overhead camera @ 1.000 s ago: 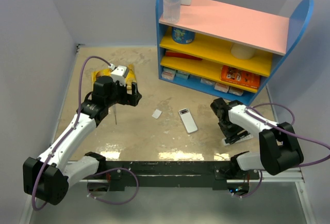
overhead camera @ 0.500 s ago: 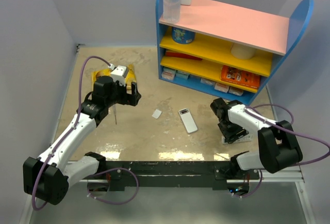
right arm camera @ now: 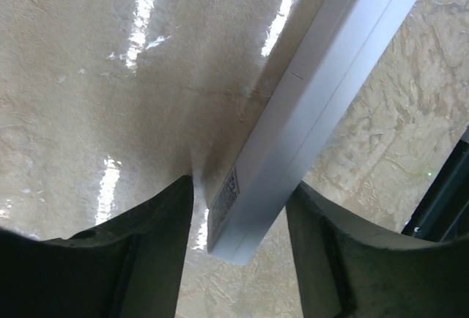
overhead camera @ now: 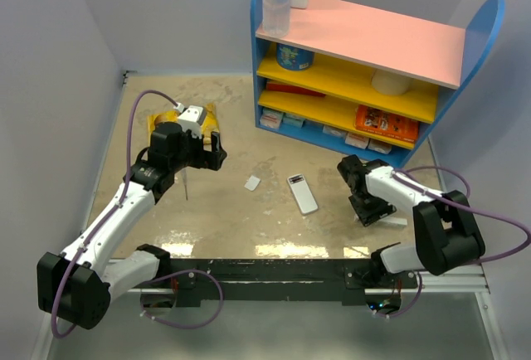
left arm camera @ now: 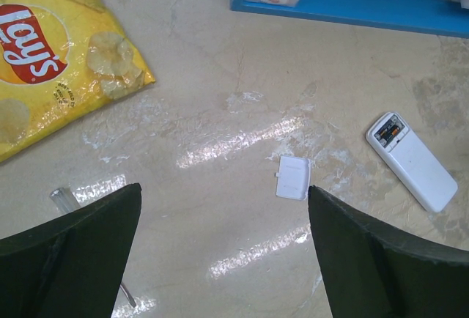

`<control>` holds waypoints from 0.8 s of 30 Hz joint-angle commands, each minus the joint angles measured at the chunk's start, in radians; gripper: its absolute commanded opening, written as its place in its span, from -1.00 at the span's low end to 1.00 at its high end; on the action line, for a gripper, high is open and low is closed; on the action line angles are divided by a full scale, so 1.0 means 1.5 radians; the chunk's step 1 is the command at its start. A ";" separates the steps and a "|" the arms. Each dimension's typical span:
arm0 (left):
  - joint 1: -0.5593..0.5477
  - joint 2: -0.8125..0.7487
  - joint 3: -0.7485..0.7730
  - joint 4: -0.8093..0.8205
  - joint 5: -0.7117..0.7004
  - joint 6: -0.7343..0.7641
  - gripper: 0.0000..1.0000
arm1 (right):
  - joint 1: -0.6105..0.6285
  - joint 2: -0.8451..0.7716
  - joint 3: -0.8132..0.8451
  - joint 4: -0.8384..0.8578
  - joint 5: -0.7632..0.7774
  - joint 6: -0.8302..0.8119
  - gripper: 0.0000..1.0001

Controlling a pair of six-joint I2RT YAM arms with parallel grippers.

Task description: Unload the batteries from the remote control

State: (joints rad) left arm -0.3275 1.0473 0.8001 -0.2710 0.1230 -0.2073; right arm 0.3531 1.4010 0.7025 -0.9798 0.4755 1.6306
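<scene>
Right gripper (right arm camera: 238,197) is straddling a slim white bar (right arm camera: 315,91) lying flat on the table (left arm camera: 220,76), well right of the remote control (left arm camera: 414,164) in the top view. Its claw is sitting half spread around the bar's end, with a sliver of table showing beside one finger (right arm camera: 157,223), so it is not pinching yet as far as visible. What the bar is I cannot tell; only a seam and a small code label are showing.

Remote control is lying back-up mid-table with its bay open; the batteries (left arm camera: 390,132) are sitting inside at its far end, orange showing; nothing is unloaded yet.

Judgement: if the bar is meant as a pry tool, the fingers are needing to centre on it and squeeze square; gripped this near the end, a long bar is likely pivoting or drooping, so a hold nearer its middle is looking safer. After that, the tip is needing to go under a cell's end, not against the bay wall. The remote is probably sliding on this glossy top unless the other arm is pinning it.

Left gripper (left arm camera: 223,197) is hanging wide open and empty, well left of the remote.

Around:
- loose cover (left arm camera: 294,177) lying just left of the remote, apart from it;
- thin stick (left arm camera: 64,198) farther left of the remote;
- chip bag (left arm camera: 51,47) well left of the remote;
- blue shelf (left arm camera: 352,10) standing beyond the remote.

Only the cover is lying between the left gripper and the remote.
</scene>
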 commanded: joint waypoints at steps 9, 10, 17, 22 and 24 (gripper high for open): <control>0.002 -0.024 0.000 0.031 0.001 -0.029 0.91 | 0.000 -0.043 0.042 0.026 0.046 -0.091 -0.91; 0.002 -0.027 -0.001 0.033 0.003 -0.032 0.90 | -0.001 -0.050 0.046 0.030 0.047 -0.105 -1.00; -0.001 -0.045 -0.017 0.066 0.053 -0.041 0.86 | 0.000 -0.156 0.046 0.050 0.030 -0.214 -1.00; -0.001 -0.064 -0.028 0.112 0.147 -0.002 0.84 | 0.001 -0.253 0.007 0.159 -0.092 -0.386 -1.00; -0.001 -0.076 -0.053 0.165 0.214 0.010 0.82 | 0.001 -0.302 -0.007 0.226 -0.209 -0.481 -1.00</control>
State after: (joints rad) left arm -0.3275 0.9817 0.7662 -0.1867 0.2546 -0.2398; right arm 0.3531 1.0565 0.7269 -0.8345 0.3996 1.2015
